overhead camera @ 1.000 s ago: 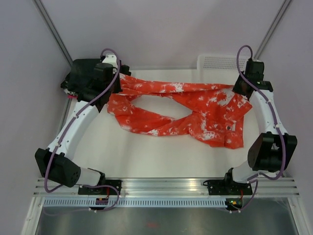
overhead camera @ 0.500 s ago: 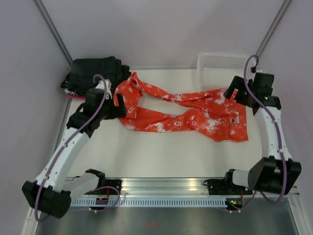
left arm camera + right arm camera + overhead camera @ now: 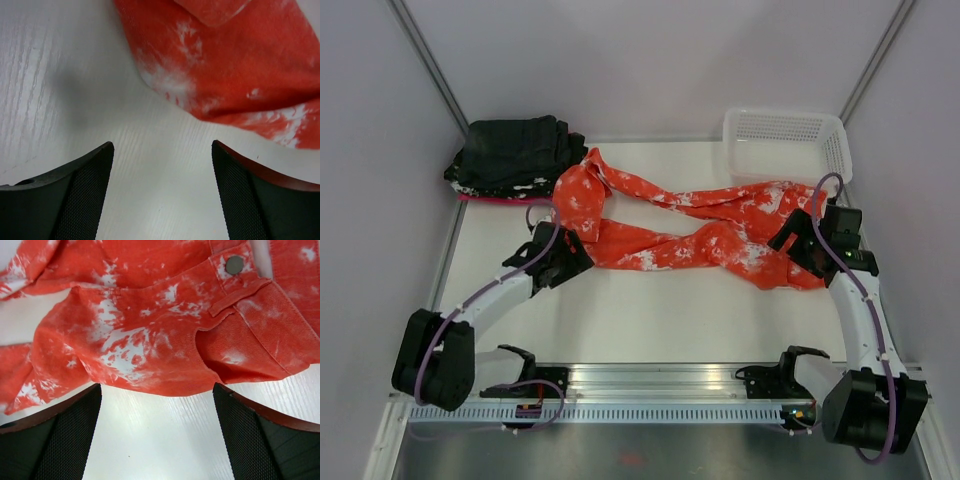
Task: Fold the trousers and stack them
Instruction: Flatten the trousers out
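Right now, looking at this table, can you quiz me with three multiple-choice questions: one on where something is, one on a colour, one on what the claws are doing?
1. Where does the white basket stand?
A) far right corner of the table
B) near left corner
C) dead centre

2. What colour are the trousers?
A) blue
B) orange-red with white splotches
C) plain green

3. How are the left gripper and right gripper?
A) both clamped on cloth
B) both open, holding nothing
C) one open, one shut

Answers:
1 A: the top view shows it at the far right, beyond the trousers' waist end.
2 B: every view shows that pattern.
3 B: each wrist view shows fingers spread, with only bare table between them.
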Robot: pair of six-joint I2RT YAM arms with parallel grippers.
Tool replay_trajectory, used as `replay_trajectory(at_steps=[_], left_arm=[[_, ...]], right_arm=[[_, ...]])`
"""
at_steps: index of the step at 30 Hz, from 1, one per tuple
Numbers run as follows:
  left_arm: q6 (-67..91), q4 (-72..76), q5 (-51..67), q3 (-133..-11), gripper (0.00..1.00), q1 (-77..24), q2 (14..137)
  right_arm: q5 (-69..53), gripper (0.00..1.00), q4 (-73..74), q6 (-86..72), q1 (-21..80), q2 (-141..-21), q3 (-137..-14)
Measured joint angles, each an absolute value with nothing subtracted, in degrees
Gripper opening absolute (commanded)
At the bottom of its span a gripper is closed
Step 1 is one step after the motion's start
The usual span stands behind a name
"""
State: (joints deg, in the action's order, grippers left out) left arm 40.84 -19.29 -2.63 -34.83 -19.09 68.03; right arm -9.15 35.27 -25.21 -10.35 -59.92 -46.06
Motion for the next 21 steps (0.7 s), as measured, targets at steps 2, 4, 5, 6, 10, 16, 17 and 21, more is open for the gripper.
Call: replay_trajectory(at_steps=[2,4,5,6,10,16,17,21], left_arm=[[44.8,-14.6,-4.4,-34.9,0.81,-19.1,72.0],[48.5,-11.1,-5.6,-34.9,0.79,-19.1,75.7],[50.2,-9.6,-6.2,-35.1,0.75,-19.1,77.7],[51.5,-8.5,-6.7,-35.3,0.73,-19.1,79.6],[57.0,-3.7,-9.1,-38.2,0.61,-19.1,85.3],[61.8,-1.4,-11.6,-38.1,0.02,-19.0,87.5],[61.9,-1.7,-11.9,-38.0,0.02,-19.0,87.4],[62.1,-5.2,-12.2,-36.9,0.02,-19.1,82.8]], right_arm=[[-8.0,0.98,34.9,-26.6,-10.3,-58.4,-45.8],[-7.1,0.98,33.7,-28.2,-10.3,-57.3,-45.1],[-6.7,0.98,33.1,-29.1,-10.3,-56.7,-44.3],[-6.5,0.98,32.3,-30.3,-10.3,-56.2,-43.2],[-5.8,0.97,30.3,-34.4,-10.3,-53.8,-37.2],[-4.0,0.98,30.3,-37.5,-10.3,-52.8,-33.9],[-3.7,0.98,30.1,-37.7,-10.3,-52.7,-33.7],[-2.1,0.97,29.3,-38.0,-10.3,-52.6,-32.2]])
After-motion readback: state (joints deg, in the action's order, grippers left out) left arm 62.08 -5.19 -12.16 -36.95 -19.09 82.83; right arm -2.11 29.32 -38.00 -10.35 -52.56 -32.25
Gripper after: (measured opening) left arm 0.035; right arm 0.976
